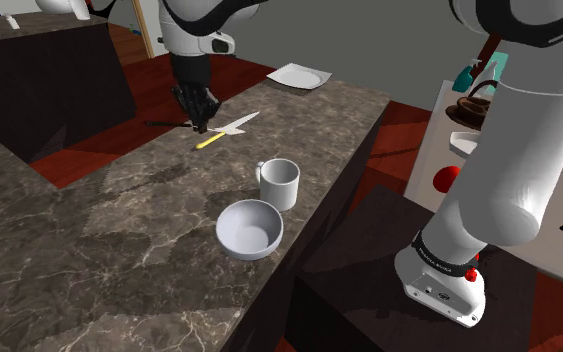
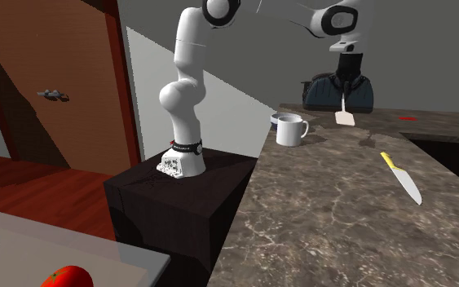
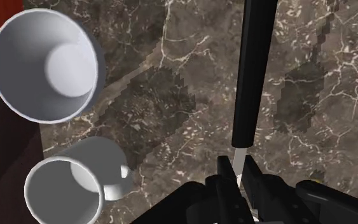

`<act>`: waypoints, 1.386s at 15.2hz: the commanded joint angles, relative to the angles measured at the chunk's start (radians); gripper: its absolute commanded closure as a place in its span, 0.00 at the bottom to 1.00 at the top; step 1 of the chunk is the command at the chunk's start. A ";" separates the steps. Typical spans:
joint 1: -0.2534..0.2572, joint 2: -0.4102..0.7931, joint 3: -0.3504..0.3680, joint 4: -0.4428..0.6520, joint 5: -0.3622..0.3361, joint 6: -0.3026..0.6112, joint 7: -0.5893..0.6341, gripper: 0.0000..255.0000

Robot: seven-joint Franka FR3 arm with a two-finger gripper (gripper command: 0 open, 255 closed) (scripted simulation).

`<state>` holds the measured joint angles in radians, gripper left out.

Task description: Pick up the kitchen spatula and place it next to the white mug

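Observation:
My gripper [image 1: 201,122] is shut on the kitchen spatula [image 1: 164,124] at the thin pale neck, holding it level a little above the dark marble counter [image 1: 89,240]. Its black handle [image 3: 252,70] runs straight out from the fingertips [image 3: 228,175]. The white blade [image 2: 344,118] shows below the gripper [image 2: 346,91]. The white mug [image 1: 281,183] stands upright near the counter's edge on the stand's side, handle toward the gripper. It is also seen in the second exterior view [image 2: 291,129] and from above [image 3: 66,191], off to one side of the gripper [image 3: 240,172].
A grey-white bowl [image 1: 249,228] sits just beside the mug, nearer the shoulder camera. A yellow-handled knife [image 1: 209,140] lies on the counter under the gripper. A white plate [image 1: 299,76] rests at the far corner. The counter drops off toward the stand [image 1: 439,280].

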<state>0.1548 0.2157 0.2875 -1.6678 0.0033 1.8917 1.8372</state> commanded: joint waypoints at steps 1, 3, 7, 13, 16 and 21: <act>0.028 0.053 0.011 0.069 -0.019 -0.015 0.043 1.00; 0.062 0.109 0.022 0.145 -0.039 -0.036 0.087 1.00; 0.099 0.173 0.028 0.207 -0.061 -0.036 0.129 1.00; 0.097 0.184 0.025 0.142 -0.065 0.039 0.128 1.00; 0.097 0.192 0.023 0.113 -0.068 0.076 0.129 1.00; 0.097 0.210 0.020 0.071 -0.074 0.135 0.130 1.00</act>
<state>0.2519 0.4211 0.3084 -1.5865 -0.0688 2.0121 1.9669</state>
